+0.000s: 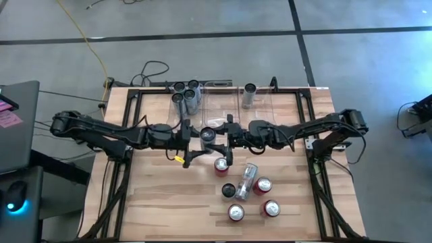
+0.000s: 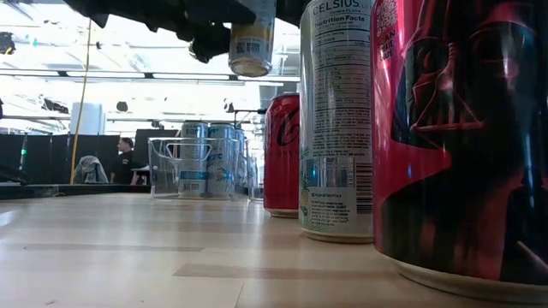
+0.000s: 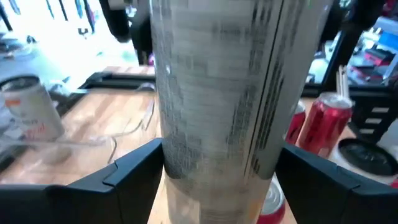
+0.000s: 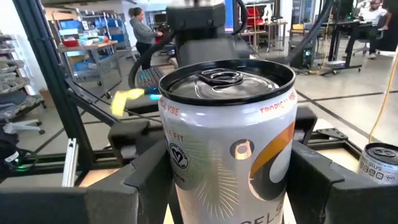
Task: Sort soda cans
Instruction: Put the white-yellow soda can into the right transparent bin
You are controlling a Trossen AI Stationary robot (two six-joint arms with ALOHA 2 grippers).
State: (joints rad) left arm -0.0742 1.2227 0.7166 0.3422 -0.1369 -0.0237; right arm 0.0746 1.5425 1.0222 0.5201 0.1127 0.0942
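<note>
One silver-grey soda can (image 1: 208,135) hangs in the air over the table's middle, and only my right gripper is shut on it. My left gripper (image 1: 200,138) comes from the left and my right gripper (image 1: 217,138) from the right. In the low view the can (image 2: 251,38) shows well above the tabletop. Several silver cans (image 1: 185,94) stand in a clear bin at the far side, and a single one (image 1: 250,94) stands in the right-hand bin. Red cans (image 1: 221,164) stand on the near table, and one silver can (image 1: 248,179) lies on its side there. My left gripper (image 3: 217,177) has the silver can's side wall (image 3: 180,149) between its two open fingers, reaching in level from the table's left. The can stands upright and is lifted clear of the table. My right gripper (image 4: 230,180) pinches the same can by its side wall (image 4: 186,168) below the top rim, one finger (image 4: 146,177) on either side, level from the table's right. The can sits upright with its top showing.
Clear plastic bins (image 1: 223,101) line the far edge. Close to the low camera stand a tall white can (image 2: 336,120) and a red can (image 2: 462,137). A dark-topped can (image 1: 229,191) stands near the red ones. Bare wood lies to the near left (image 1: 155,196). A person (image 4: 138,28) stands in the room.
</note>
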